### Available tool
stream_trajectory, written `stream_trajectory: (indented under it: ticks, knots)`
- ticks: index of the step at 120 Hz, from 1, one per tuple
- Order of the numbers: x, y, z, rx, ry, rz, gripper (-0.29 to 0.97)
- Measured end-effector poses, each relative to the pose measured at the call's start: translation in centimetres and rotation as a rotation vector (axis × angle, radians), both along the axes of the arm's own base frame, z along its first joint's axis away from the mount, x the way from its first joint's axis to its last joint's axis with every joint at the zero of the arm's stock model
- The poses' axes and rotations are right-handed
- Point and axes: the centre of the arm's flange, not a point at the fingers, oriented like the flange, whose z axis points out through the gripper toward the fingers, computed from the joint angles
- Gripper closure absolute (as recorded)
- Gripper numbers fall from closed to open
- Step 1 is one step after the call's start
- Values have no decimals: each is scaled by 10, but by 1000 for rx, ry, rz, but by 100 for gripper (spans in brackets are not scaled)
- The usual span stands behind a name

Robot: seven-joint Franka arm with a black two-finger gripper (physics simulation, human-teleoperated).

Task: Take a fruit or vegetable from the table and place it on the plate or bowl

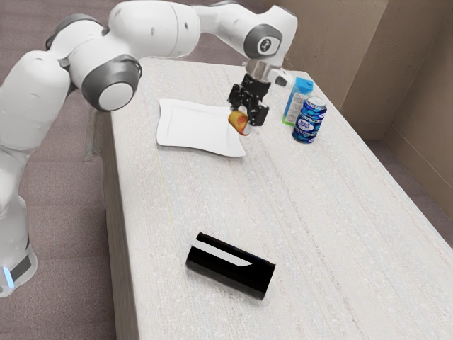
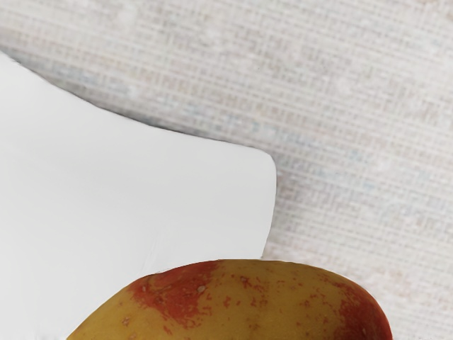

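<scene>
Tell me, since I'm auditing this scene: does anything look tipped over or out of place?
Only the black box: it lies flat and skewed, alone at the table's near end. The blue can and carton stand upright; the gripper holds the mango.

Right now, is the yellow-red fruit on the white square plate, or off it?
Off it: the black gripper holds the yellow-red fruit above a corner of the white square plate.

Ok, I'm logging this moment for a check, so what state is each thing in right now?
gripper: shut on the mango.
mango: held between the fingers, at the plate's corner toward the can.
plate: lying flat on the table.
can: standing upright.
carton: standing upright, just behind the can.
black box: lying on its side, apart from the rest.
</scene>
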Motion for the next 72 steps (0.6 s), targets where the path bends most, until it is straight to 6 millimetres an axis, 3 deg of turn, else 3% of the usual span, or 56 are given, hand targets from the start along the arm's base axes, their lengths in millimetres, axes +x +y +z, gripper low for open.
stream_trajectory:
  ticks: [15,25,42,72]
  knots:
    - [-26,48,-14,-11,42,69,18]
    - [-42,67,-39,-42,78,93,18]
    - [-52,75,-68,-70,70,72,19]
    - [-62,106,-68,-29,1,45,19]
